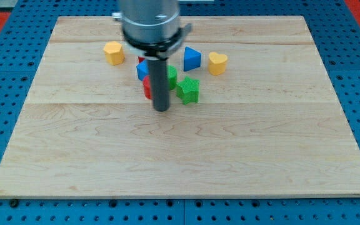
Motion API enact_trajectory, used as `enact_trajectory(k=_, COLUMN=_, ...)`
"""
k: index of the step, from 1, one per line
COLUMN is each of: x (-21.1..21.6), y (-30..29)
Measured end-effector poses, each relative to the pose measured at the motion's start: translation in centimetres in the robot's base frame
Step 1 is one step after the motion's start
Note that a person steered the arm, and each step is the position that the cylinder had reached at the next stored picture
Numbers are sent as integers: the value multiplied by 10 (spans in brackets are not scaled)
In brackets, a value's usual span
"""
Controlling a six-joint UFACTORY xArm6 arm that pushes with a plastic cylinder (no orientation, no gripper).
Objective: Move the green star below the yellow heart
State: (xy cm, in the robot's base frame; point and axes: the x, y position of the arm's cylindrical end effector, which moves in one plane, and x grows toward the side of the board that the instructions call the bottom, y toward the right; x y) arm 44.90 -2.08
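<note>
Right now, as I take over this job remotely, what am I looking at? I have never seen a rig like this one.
There is one camera view, looking down at an angle on a wooden board that lies on a blue pegboard. The grey cylinder at the view's top is the end of a robot arm. It has no fingers and holds nothing: it ends in a dark rod, and my tip slides along the board to push blocks.

The blocks sit in the upper middle. The green star is just to the view's right of my tip. The yellow heart is above and right of the star, with a blue triangle-like block beside it. A yellow block stands at the view's left. Red, blue and green blocks are partly hidden behind the rod.
</note>
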Motion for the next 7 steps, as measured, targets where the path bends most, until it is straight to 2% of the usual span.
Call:
enact_trajectory(k=3, x=-43, y=91)
enact_trajectory(k=5, x=-33, y=89)
enact_trajectory(k=6, x=-21, y=34)
enact_trajectory(k=7, x=-19, y=-53)
